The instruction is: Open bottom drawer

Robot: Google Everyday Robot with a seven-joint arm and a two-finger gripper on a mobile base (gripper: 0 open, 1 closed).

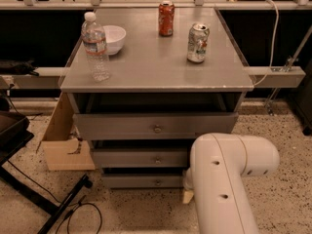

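The grey cabinet [156,77] has three drawers with small round knobs. The bottom drawer [141,181] is the lowest and smallest front, near the floor, and its knob [157,182] is visible. It looks closed or nearly closed. My white arm [224,179] comes up from the bottom right and covers the right ends of the two lower drawers. My gripper [187,195] is low, by the right end of the bottom drawer. It is mostly hidden behind the arm, with only a small beige tip showing.
On the cabinet top stand a water bottle [95,47], a white bowl [113,37], a red can [166,18] and a silver can [197,43]. A cardboard box [66,145] stands left of the cabinet. A black stand and cable [63,206] lie on the floor.
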